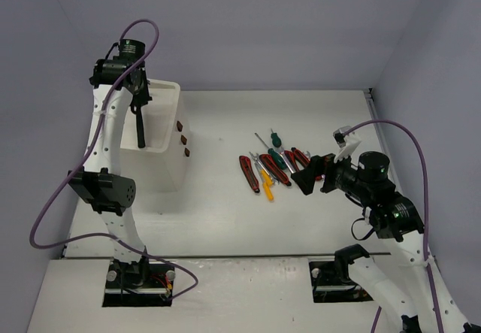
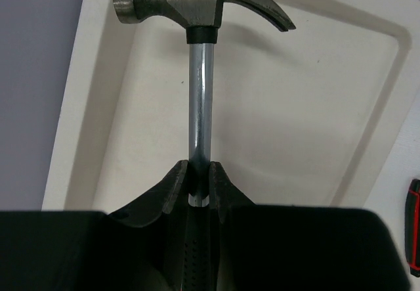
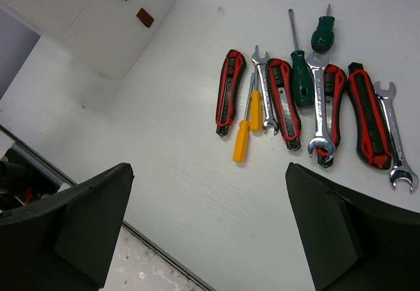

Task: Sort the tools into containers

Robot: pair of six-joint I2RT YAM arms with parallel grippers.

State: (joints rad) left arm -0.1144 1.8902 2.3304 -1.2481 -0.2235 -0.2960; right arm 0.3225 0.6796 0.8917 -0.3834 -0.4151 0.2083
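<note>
Over cabinet tray (image 2: 295, 107), left tool (image 2: 200, 173) clamps hammer (image 2: 197, 2) — wrenches (image 3: 319, 107) apart

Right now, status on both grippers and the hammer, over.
Left gripper shut on hammer, over the cabinet tray. Right gripper open, empty, above the loose tools. Nothing visible lying in the tray.

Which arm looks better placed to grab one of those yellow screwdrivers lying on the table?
Right. The right tool hangs open beside the yellow screwdrivers, while the left tool is shut on the hammer above the cabinet tray.
</note>
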